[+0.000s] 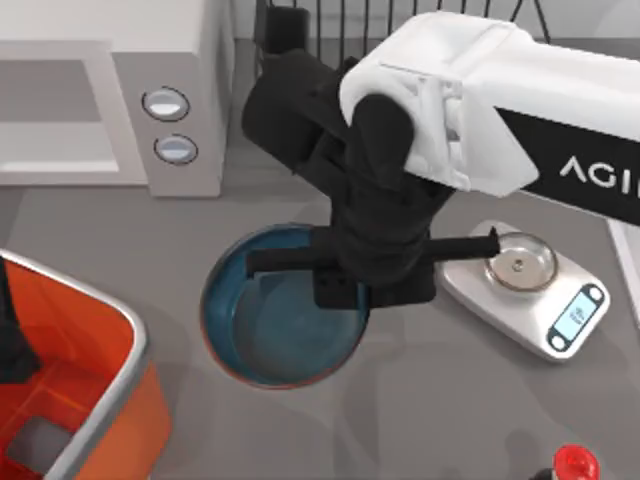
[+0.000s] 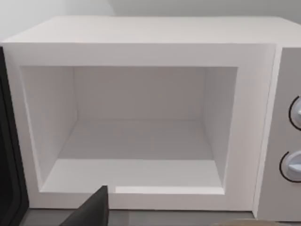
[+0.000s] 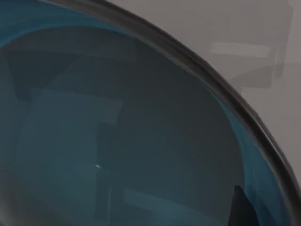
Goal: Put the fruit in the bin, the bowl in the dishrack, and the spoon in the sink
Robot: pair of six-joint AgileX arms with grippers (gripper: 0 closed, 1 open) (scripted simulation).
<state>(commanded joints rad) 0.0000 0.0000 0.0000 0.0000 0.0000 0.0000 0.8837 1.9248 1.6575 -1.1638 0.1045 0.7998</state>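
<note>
Bin (image 1: pixel 110 400), the orange tub with its silver-grey rim, fills the near left corner of the table in the top view, and a dark part of our left arm (image 1: pixel 12 345) shows at its left edge; whether the left pincer is spread or pressed together, we cannot tell. A white microwave (image 1: pixel 110 100) stands at the far left, its cavity open toward the left wrist camera and its two round knobs (image 1: pixel 166 103) facing the table's middle. Our white right arm (image 1: pixel 470 110) reaches in from the right, over the black bars of the dishrack (image 1: pixel 330 25) at the far edge. Its black right gripper (image 1: pixel 345 285) hangs over the far rim of the bowl (image 1: pixel 265 340), which sits upright on the table near the middle, between the bin and a small kitchen scale (image 1: pixel 530 290). We cannot tell how its fingers stand. The right wrist view looks close into the bowl's dark teal inside. A red cap (image 1: pixel 575 463) peeks in at the near right edge.
</note>
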